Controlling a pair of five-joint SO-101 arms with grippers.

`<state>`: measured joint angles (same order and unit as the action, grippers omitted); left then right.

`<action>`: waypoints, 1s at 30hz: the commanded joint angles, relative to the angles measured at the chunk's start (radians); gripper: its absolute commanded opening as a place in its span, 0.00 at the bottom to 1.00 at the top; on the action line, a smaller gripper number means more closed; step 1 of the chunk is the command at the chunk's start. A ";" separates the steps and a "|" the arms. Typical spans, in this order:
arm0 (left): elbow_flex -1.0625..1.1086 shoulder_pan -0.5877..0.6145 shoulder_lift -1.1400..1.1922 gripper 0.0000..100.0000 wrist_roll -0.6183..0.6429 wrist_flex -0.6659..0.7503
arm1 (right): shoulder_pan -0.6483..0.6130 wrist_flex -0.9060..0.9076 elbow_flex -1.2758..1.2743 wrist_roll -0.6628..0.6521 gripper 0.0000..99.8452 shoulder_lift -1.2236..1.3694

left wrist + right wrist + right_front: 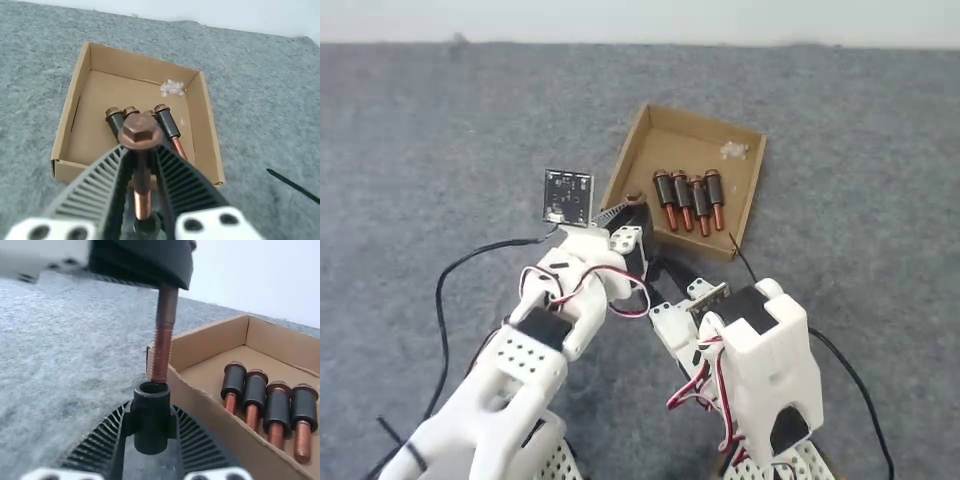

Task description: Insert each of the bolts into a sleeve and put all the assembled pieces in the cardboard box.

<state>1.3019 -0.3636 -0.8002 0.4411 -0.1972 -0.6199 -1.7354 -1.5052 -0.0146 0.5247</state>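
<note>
Left claw [141, 150] holding bolt [141, 132] over sleeve [150, 415], box [70, 112] beyond

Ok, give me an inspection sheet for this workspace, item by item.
Surface: grey carpet.
Job's things: cardboard box holding four assembled pieces; bolt tip at the sleeve mouth.
Clutter: white scraps in a box corner.
Tools: left tool shut on bolt; right tool shut on sleeve.
Cables: black cable loops on carpet beside an arm.
Surroundings: white wall behind.
</note>
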 commanded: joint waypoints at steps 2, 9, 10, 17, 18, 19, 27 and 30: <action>0.005 -0.054 -0.201 0.01 -0.008 -0.098 | 0.016 -0.022 0.009 0.002 0.01 -0.028; 0.073 -0.038 -0.135 0.01 -0.009 0.064 | 0.016 -0.022 0.009 0.000 0.01 -0.028; 0.068 -0.031 -0.103 0.01 -0.009 0.087 | 0.016 -0.022 0.009 0.000 0.01 -0.028; -0.028 0.025 0.089 0.01 -0.025 0.137 | 0.016 -0.022 0.009 0.000 0.01 -0.028; -0.030 0.021 0.089 0.01 -0.025 0.137 | 0.016 -0.022 0.009 0.000 0.01 -0.028; -0.030 0.015 0.089 0.01 -0.025 0.135 | 0.016 -0.022 0.009 0.000 0.01 -0.028; -0.022 -0.026 0.058 0.01 -0.031 0.046 | 0.030 -0.022 0.009 0.002 0.01 -0.028; 0.001 -0.028 0.009 0.01 -0.083 -0.006 | 0.031 -0.022 0.009 0.002 0.01 -0.028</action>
<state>1.3172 -0.3790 -0.7219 0.4196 -0.1496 -0.6076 -1.7369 -1.5021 -0.0146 0.5247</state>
